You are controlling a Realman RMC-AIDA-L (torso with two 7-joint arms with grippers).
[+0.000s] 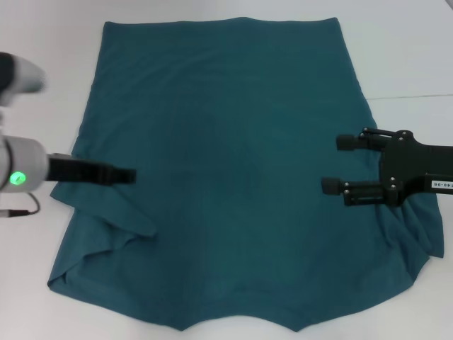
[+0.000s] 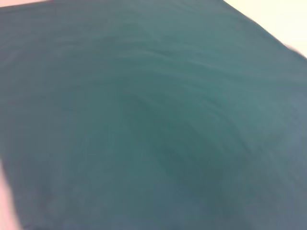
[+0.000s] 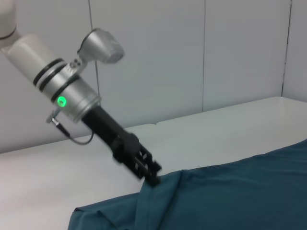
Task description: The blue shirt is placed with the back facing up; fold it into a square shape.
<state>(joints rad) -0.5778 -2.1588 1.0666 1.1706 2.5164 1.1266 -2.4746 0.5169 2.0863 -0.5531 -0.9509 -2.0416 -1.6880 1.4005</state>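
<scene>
The blue shirt (image 1: 233, 177) lies flat on the white table, plain side up, hem at the far side. Its left sleeve (image 1: 117, 212) is folded inward over the body. The right sleeve (image 1: 414, 230) is bunched at the near right edge. My left gripper (image 1: 129, 176) is low over the shirt's left part, just above the folded sleeve. In the right wrist view, the left gripper (image 3: 152, 179) has its tip at a raised ridge of the shirt (image 3: 240, 196). My right gripper (image 1: 336, 164) is open and empty over the shirt's right part. The left wrist view shows mostly shirt cloth (image 2: 153, 115).
The white table (image 1: 410, 57) shows bare around the shirt on the left, right and far sides. A seam in the table surface (image 1: 417, 95) runs off the shirt's right edge. A pale panelled wall (image 3: 192, 57) stands behind the table.
</scene>
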